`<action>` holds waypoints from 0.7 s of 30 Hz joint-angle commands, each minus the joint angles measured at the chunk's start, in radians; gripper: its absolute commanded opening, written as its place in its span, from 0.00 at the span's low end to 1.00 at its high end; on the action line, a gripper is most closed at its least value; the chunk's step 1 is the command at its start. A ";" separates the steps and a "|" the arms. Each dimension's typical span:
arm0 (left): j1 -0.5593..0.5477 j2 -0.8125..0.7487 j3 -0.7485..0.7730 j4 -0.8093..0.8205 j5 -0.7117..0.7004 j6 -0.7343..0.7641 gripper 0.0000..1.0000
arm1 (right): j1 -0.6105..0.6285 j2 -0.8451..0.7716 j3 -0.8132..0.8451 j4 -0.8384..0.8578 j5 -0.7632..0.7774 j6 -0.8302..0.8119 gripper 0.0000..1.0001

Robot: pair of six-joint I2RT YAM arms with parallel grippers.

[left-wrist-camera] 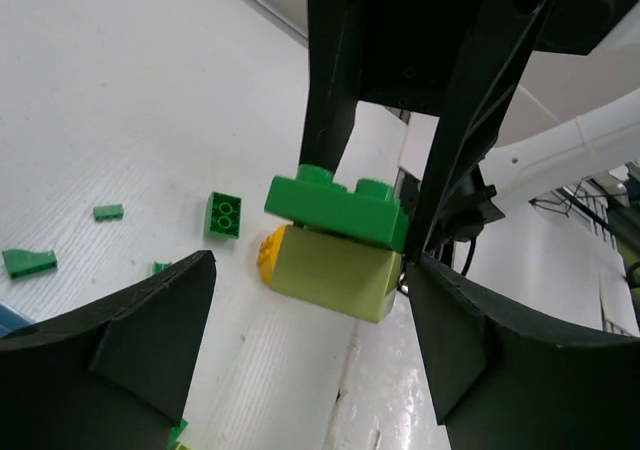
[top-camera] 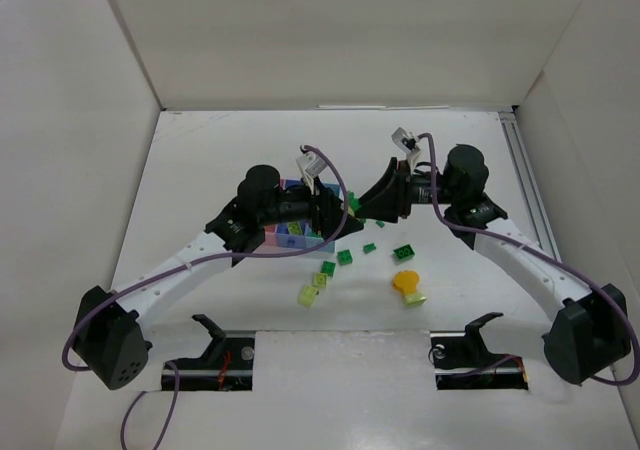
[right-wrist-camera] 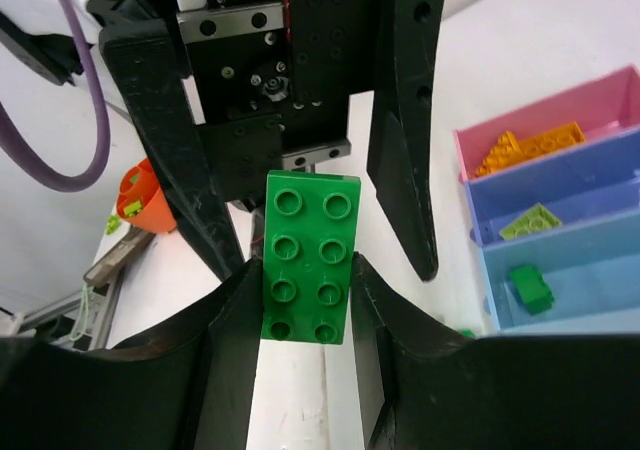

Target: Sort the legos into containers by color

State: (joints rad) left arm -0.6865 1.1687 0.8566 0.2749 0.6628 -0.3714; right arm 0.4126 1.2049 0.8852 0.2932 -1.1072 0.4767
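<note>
My right gripper point(right-wrist-camera: 308, 270) is shut on a dark green two-by-four brick point(right-wrist-camera: 308, 255), held above the table. In the left wrist view this brick point(left-wrist-camera: 340, 205) has a lime block point(left-wrist-camera: 325, 275) right under it that looks attached. My left gripper point(left-wrist-camera: 312, 260) is open, and its jaws stand wide on either side of that block without touching it. The two grippers point(top-camera: 335, 220) point(top-camera: 362, 208) meet tip to tip at mid table. The pink bin point(right-wrist-camera: 520, 130) holds orange bricks, the purple-blue bin point(right-wrist-camera: 590, 175) a lime one, and the light blue bin point(right-wrist-camera: 590, 270) a green one.
The bins point(top-camera: 292, 232) lie partly under my left arm. Loose legos lie in front of them: dark green ones point(top-camera: 344, 257) point(top-camera: 404, 253), lime ones point(top-camera: 307, 295) point(top-camera: 415, 298) and a yellow disc point(top-camera: 405, 281). White walls enclose the table.
</note>
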 commanded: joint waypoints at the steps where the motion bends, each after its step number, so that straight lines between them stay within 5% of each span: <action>1: -0.004 -0.046 -0.001 0.115 0.067 0.012 0.71 | 0.029 -0.005 0.014 0.175 -0.019 0.063 0.01; 16: -0.004 -0.082 -0.019 0.094 0.074 0.032 0.10 | 0.035 0.035 0.004 0.184 0.000 0.085 0.00; 21: -0.004 -0.103 -0.030 0.073 0.021 0.042 0.07 | -0.023 0.012 -0.006 0.184 -0.010 0.085 0.00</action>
State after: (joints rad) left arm -0.6865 1.1099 0.8307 0.3225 0.7177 -0.3607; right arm 0.4290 1.2377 0.8837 0.4320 -1.1084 0.5499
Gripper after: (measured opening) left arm 0.338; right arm 0.417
